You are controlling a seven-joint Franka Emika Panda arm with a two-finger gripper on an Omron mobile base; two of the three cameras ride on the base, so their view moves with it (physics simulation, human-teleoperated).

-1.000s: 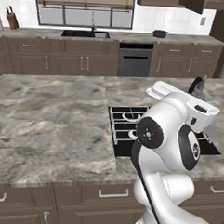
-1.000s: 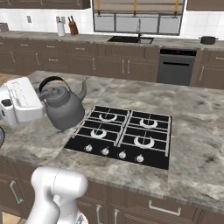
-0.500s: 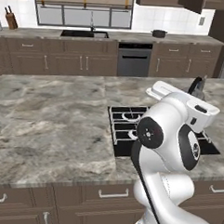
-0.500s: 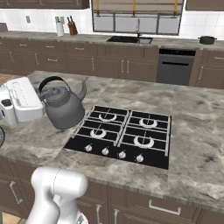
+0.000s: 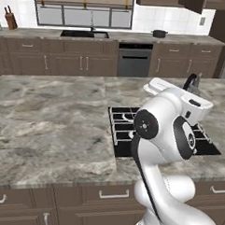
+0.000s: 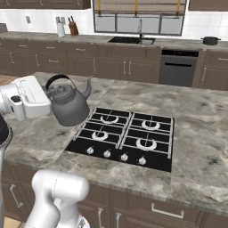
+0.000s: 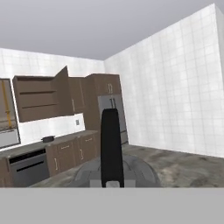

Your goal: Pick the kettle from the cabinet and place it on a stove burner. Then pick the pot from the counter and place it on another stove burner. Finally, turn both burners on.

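On the marbled island table (image 6: 196,133), the black cooktop (image 6: 127,138) lies flat. Just left of it hangs the grey kettle (image 6: 69,104) (its arched black handle (image 7: 110,146) is clamped by the closed gripper (image 6: 44,95)), above the stone.

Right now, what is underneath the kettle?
The kettle, gripped by the hand at its black handle, sits over grey-beige marbled counter beside the cooktop. Whether its base touches the stone is hidden.
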